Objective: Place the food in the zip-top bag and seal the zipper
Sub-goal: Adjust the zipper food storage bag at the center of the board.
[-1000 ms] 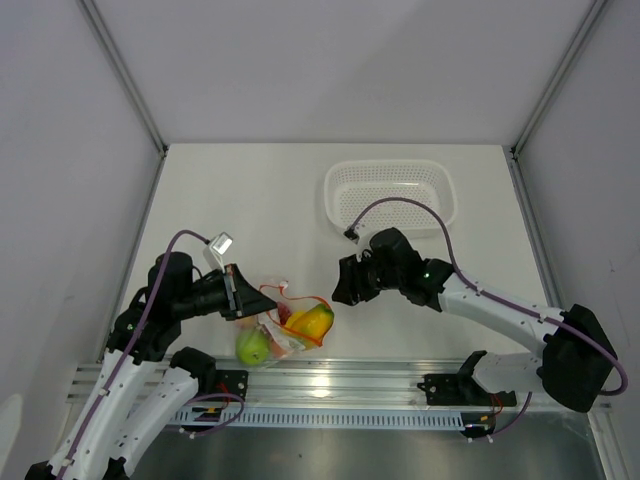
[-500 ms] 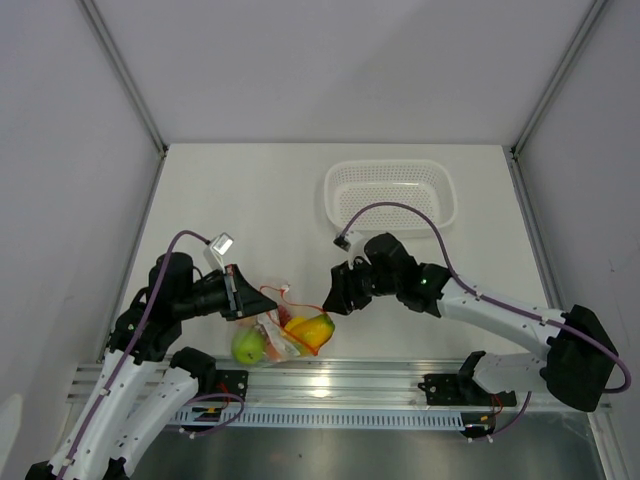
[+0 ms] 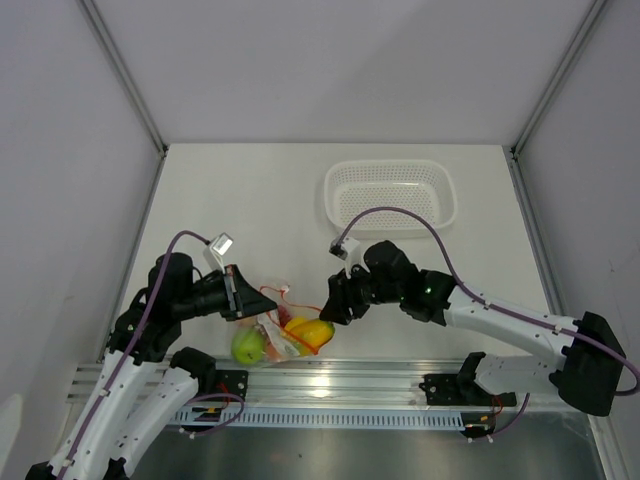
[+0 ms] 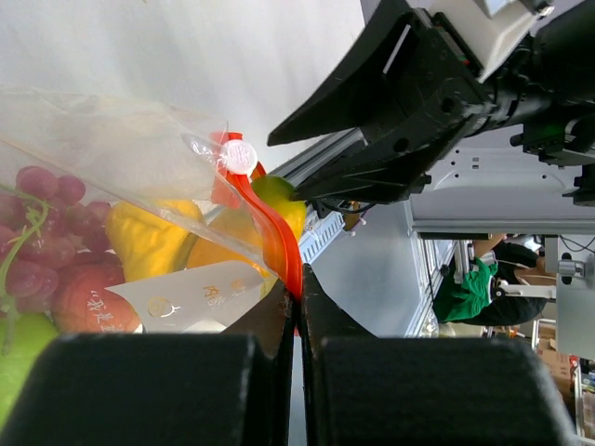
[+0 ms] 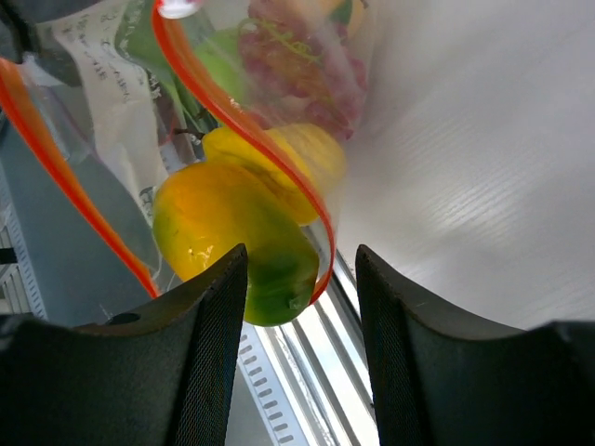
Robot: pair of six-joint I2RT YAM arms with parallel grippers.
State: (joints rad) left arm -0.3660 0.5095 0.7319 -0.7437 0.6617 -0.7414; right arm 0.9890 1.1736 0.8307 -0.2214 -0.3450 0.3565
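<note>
Zip-top bag (image 3: 283, 332) lies low centre-left on the counter (image 3: 250, 200), mouth opening rightward. We see the left gripper (image 4: 299, 311) pinching the zipper (image 4: 271, 237). Right gripper (image 5: 299, 260), half open and empty, faces the mouth, with the mango (image 5: 232, 242) directly ahead.

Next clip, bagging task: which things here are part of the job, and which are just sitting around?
Part of the job: zip-top bag, its zipper pinched in the left hand, mango, green apple, grape bunch, open right hand beside the mango.
Just lying about: white basket, well apart from the bag.
</note>
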